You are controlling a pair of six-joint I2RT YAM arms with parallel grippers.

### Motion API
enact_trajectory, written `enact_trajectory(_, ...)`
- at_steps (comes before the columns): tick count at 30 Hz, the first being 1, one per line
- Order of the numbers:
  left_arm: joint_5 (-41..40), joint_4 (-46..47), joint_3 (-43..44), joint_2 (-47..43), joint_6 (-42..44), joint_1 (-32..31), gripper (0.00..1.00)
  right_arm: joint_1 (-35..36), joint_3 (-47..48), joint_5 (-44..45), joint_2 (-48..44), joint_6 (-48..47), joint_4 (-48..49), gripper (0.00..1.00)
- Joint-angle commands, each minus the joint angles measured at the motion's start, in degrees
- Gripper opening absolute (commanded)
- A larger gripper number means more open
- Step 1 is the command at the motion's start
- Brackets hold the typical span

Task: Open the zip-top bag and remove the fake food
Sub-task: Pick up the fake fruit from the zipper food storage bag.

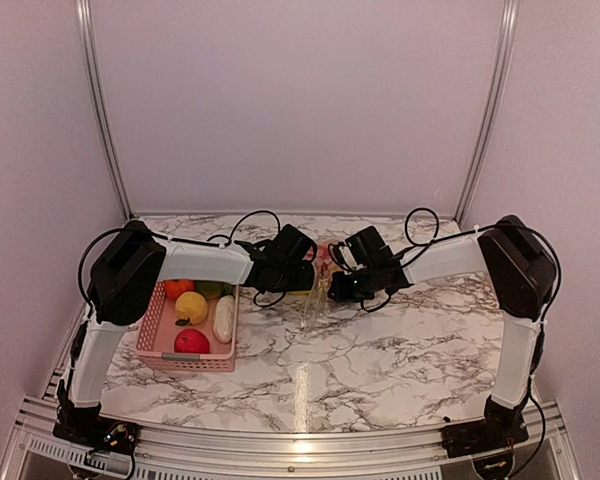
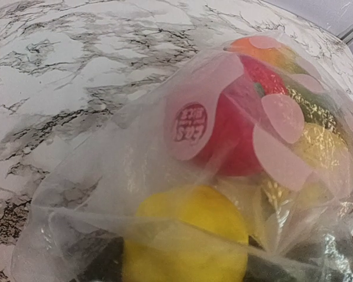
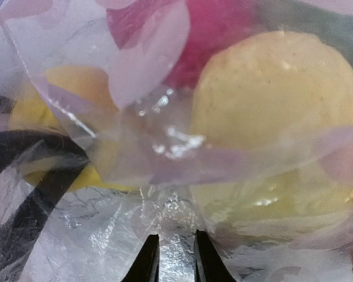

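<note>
While the zip-top bag [image 1: 316,298], holding the fake food [image 2: 191,235], sat between both arms at the middle of the table [image 1: 410,350], the right gripper [image 3: 175,258] stood narrow, pinching its film. The left gripper [image 1: 306,272] stood more than half open.

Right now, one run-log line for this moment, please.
left claw: at zip-top bag, more than half open | right claw: closed on bag film | fake food: some inside bag, some in pink basket
</note>
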Motion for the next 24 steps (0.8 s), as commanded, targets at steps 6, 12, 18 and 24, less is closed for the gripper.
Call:
enact_trajectory(6,1.9,1.4,-6.2,-6.6,1.2,-0.6,0.50,-1.1,-0.3,0.5,0.3,0.2,-0.2,0.19)
enact_trajectory(12,3.2,2.4,-9.4,-10.3,1.2,-1.3,0.50,-1.2,-0.7,0.5,0.4,0.5,0.1,0.19)
enact_trajectory(18,4.7,2.8,-11.7,-13.6,1.3,-1.6,0.50,-1.2,-0.8,0.5,0.6,0.5,0.3,0.19)
enact_trajectory(24,5.6,0.2,-12.8,-16.2,2.0,-1.6,0.50,-1.2,-0.7,0.5,0.5,0.8,0.3,0.19)
